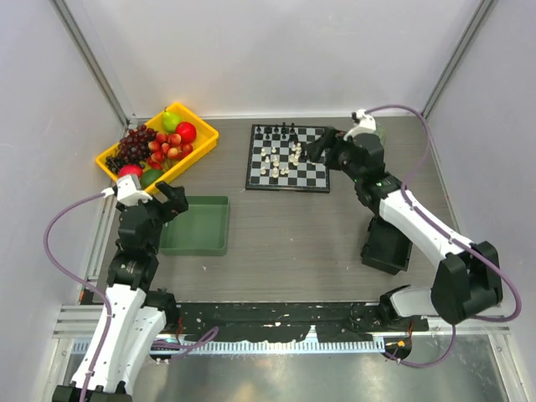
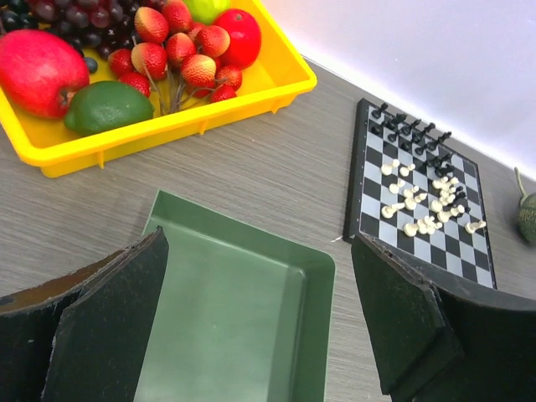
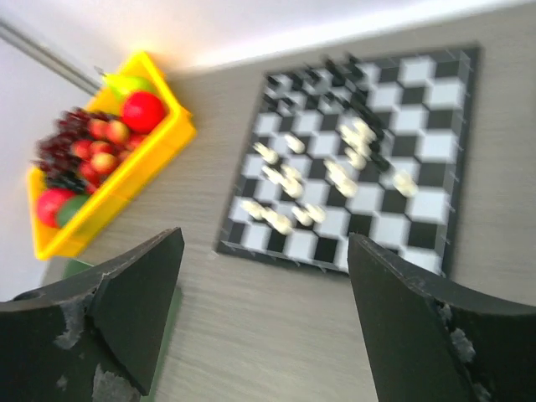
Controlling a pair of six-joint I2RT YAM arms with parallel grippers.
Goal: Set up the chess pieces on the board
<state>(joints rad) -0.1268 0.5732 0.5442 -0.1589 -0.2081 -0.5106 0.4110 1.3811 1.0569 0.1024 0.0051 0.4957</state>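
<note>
Robotics lab cell: white panel walls (image 1: 276,50) enclosing table (image 1: 293,243); cabled left arm (image 1: 126,285) and right arm (image 1: 419,222) bolted at table's near edge.

Ahead of the right claw (image 3: 264,244), we see the chess pieces (image 3: 345,177) only as blurred smears; their kinds escape us. Beyond the left claw (image 2: 260,243), the picture's edge crops the yellow tray (image 2: 280,84).

grey wood-grain table (image 1: 293,239), board (image 1: 289,184) (pieces (image 1: 280,159) scattered), green tray (image 1: 199,230), yellow fruit tray (image 1: 206,134)
</note>
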